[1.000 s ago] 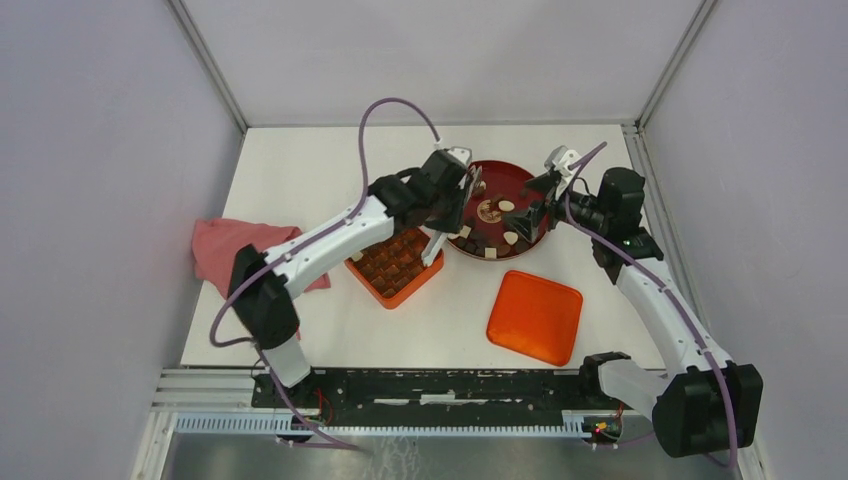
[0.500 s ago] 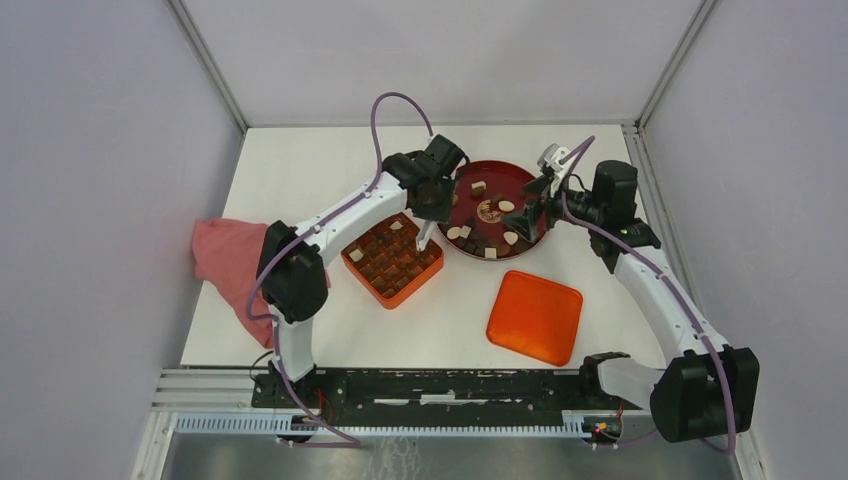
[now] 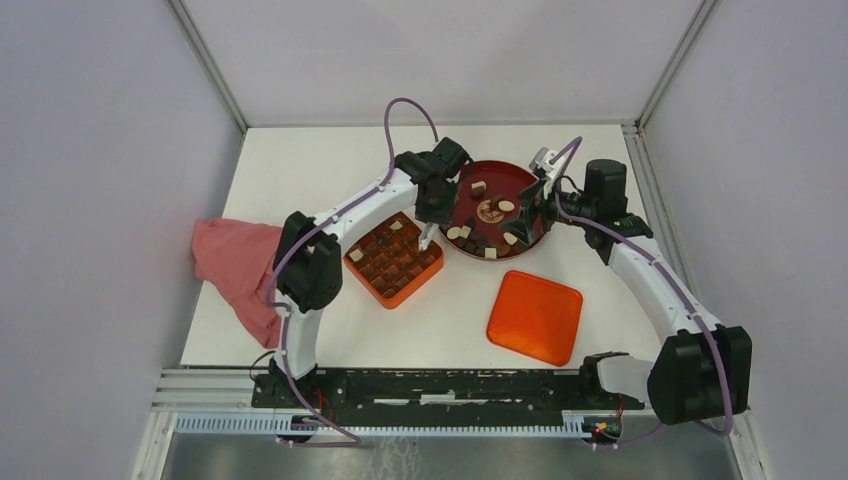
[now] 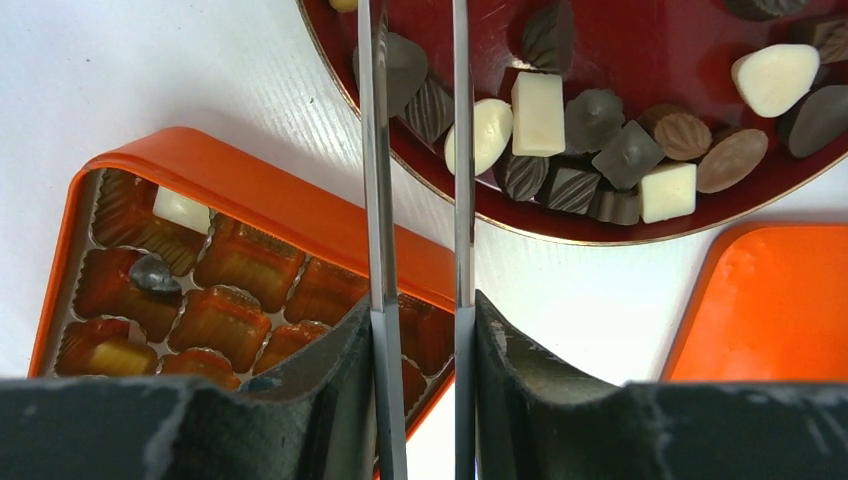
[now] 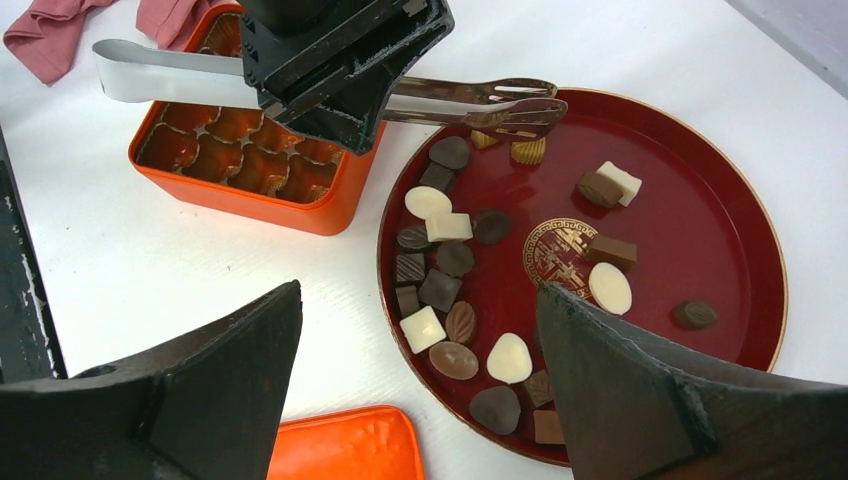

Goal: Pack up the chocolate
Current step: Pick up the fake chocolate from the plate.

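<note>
Several chocolate pieces [image 3: 490, 236] in dark, mid brown and cream lie on the round dark-red plate [image 3: 512, 176]. They also show in the left wrist view [image 4: 538, 100] and the right wrist view [image 5: 448, 227]. My left gripper [image 3: 436, 196] [image 4: 420, 320] is shut on metal tongs [image 4: 378, 150], whose tips [image 5: 520, 112] hang empty over the plate's left rim. The orange compartmented box [image 3: 393, 258] [image 4: 250, 190] holds a few pieces [image 4: 182, 208]. My right gripper [image 3: 528, 206] [image 5: 418, 292] is open and empty above the plate's right side.
The orange lid [image 3: 535, 316] [image 5: 340, 445] lies on the table in front of the plate. A red cloth [image 3: 235, 265] lies at the left edge. Grey walls close in the table at the left, back and right.
My left arm's elbow has swung right and back while the tongs stay between box and plate. My right gripper has moved a little down toward the plate.
</note>
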### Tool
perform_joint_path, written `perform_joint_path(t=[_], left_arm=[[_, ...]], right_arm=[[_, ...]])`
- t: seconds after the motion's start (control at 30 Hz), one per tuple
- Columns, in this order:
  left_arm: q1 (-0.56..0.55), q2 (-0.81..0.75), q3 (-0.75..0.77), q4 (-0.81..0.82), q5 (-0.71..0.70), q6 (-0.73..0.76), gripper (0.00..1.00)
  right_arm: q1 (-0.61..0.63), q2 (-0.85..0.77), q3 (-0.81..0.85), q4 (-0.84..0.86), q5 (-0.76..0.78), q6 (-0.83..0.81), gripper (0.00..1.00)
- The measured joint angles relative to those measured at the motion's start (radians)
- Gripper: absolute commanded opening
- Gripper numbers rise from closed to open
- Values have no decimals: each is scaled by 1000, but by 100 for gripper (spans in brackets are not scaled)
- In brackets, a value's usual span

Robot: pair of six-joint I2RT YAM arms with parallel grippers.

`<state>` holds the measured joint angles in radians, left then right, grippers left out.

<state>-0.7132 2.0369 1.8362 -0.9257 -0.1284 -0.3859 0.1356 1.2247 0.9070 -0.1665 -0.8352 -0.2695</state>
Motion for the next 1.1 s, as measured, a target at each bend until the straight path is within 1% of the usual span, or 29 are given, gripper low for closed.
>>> perform_joint_path(t=[0.37, 1.1], left_arm=[[-10, 49, 68, -67, -31, 27, 43], [-18, 96, 71, -98, -38, 28, 43]], right_arm=[[18, 37, 3, -16, -3, -17, 92], [21, 37, 3, -20, -3, -35, 92]])
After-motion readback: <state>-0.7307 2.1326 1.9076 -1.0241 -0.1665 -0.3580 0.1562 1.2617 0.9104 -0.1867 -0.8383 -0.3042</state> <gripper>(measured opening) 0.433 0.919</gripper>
